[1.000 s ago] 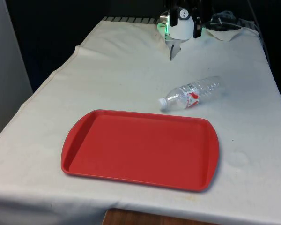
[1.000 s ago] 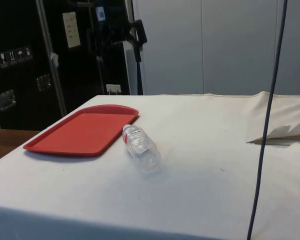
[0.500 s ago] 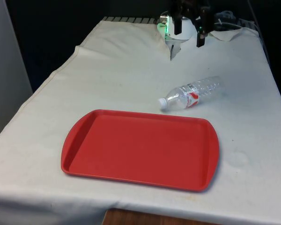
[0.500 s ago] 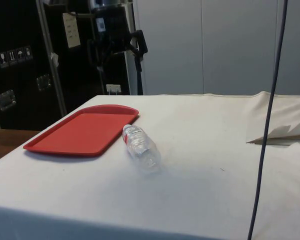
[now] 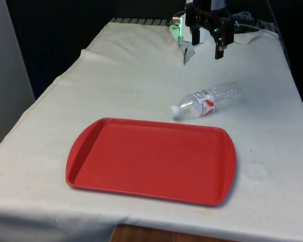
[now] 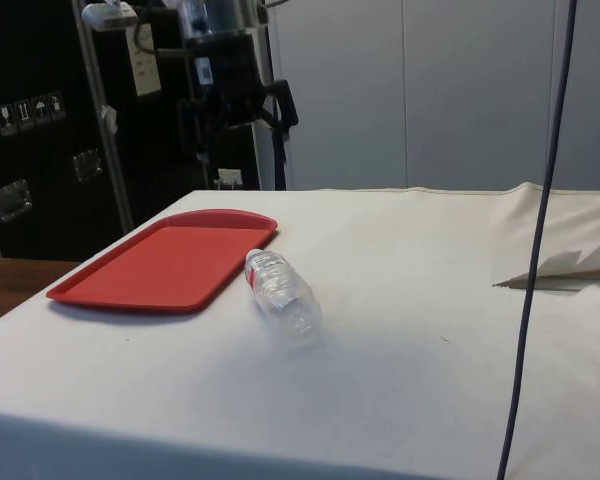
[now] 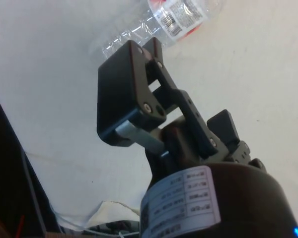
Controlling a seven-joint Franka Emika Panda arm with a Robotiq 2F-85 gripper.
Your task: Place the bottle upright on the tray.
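A clear plastic bottle [image 5: 207,101] with a white cap and a red-and-white label lies on its side on the white cloth, just beyond the far edge of the red tray [image 5: 151,122]. The side view has the bottle [image 6: 283,297] beside the tray [image 6: 160,265], its cap end towards the tray. My black gripper [image 5: 207,44] hangs open in the air past the bottle, at the table's far end, holding nothing. It stands high above the tray's far side [image 6: 242,118] in the side view. The wrist view has one finger [image 7: 124,94] in front of the bottle [image 7: 181,17].
A crumpled fold of cloth [image 5: 247,35] lies at the far end, also seen as the fold [image 6: 565,265] in the side view. A dark cable [image 6: 535,250] hangs down near the side camera. Bare cloth stretches to the front view's left of the bottle.
The gripper has come down and shifted towards the front view's right, closer to the bottle, with both fingers now showing. Bottle and tray have not moved.
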